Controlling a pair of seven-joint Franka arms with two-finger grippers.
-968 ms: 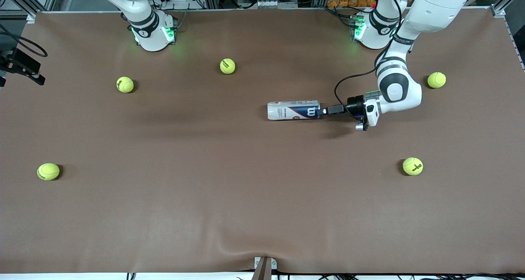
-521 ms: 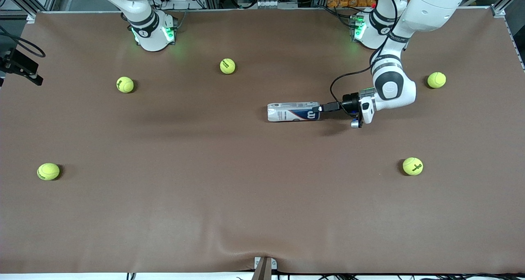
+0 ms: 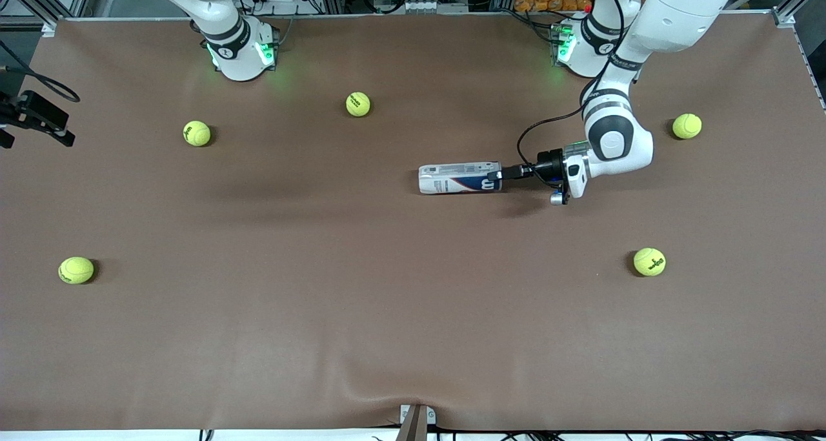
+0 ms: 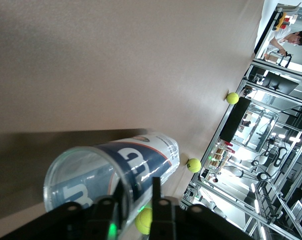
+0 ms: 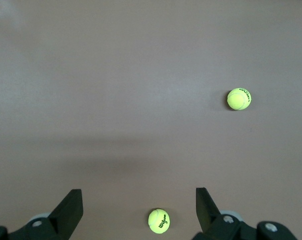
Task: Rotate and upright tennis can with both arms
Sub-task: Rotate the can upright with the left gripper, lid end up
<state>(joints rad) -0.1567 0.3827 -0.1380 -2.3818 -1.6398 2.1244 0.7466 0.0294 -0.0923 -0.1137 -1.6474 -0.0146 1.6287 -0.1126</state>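
The tennis can (image 3: 459, 177) lies on its side near the middle of the brown table, its open end toward the left arm's end. In the left wrist view the can (image 4: 116, 167) fills the foreground, clear rim toward the camera. My left gripper (image 3: 495, 173) is at that open end, low over the table. Its fingers stand narrowly apart astride the rim wall (image 4: 136, 182), one finger (image 4: 116, 195) against the wall and a gap showing on the other. My right gripper (image 5: 138, 191) is wide open and empty, high over bare table, at the left edge of the front view.
Several yellow-green tennis balls lie scattered: one (image 3: 358, 104) toward the bases, one (image 3: 686, 126) and one (image 3: 649, 261) at the left arm's end, two (image 3: 197, 133) (image 3: 76, 270) at the right arm's end. My right gripper (image 3: 39, 115) overhangs the table edge there.
My left gripper has slid toward the can's open end and onto its rim. The can has shifted slightly toward the right arm's end.
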